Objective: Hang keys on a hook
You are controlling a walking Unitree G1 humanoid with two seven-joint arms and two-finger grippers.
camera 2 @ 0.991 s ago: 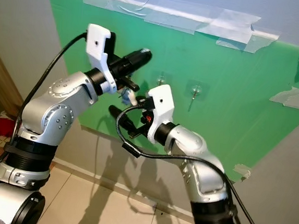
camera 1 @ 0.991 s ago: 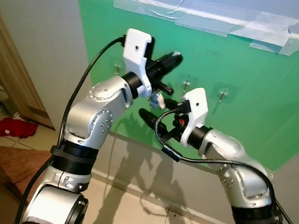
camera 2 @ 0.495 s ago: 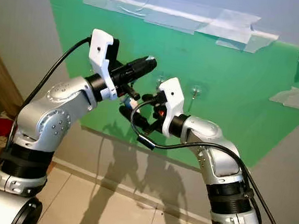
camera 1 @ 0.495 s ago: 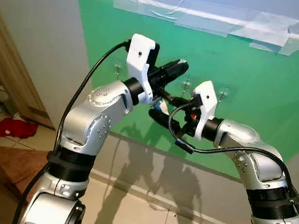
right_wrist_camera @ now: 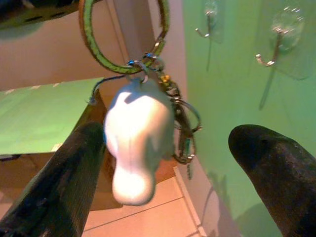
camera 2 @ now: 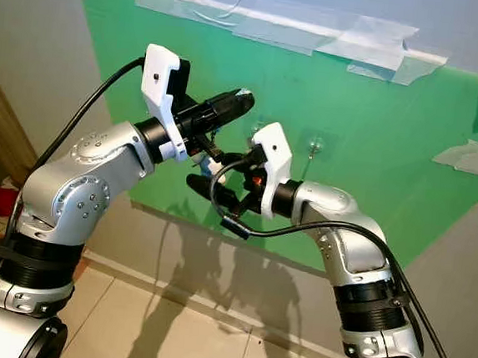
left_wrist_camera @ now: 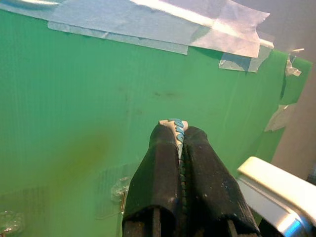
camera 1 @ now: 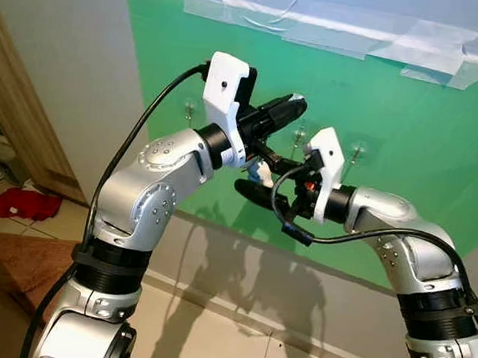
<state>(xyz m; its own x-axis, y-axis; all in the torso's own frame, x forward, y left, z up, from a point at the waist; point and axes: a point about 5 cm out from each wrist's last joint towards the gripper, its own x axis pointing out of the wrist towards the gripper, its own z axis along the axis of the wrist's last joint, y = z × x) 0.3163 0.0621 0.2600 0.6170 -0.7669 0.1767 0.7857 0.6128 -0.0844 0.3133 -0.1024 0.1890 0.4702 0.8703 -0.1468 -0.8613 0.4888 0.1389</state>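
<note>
The left gripper (camera 1: 289, 106) is raised before the green board (camera 1: 409, 152), its fingers (left_wrist_camera: 168, 168) pinched tight on the strap (left_wrist_camera: 177, 129) of the keys (right_wrist_camera: 148, 128). The keys hang below it with a white fob (right_wrist_camera: 136, 148) and a metal bunch, just clear of the board. The right gripper (camera 1: 260, 174) sits at about 7 o'clock of the left one with its fingers (right_wrist_camera: 271, 163) spread wide on either side of the dangling keys, touching nothing, while clear hooks (camera 1: 358, 152) stick to the board at about 3 o'clock of the left gripper.
</note>
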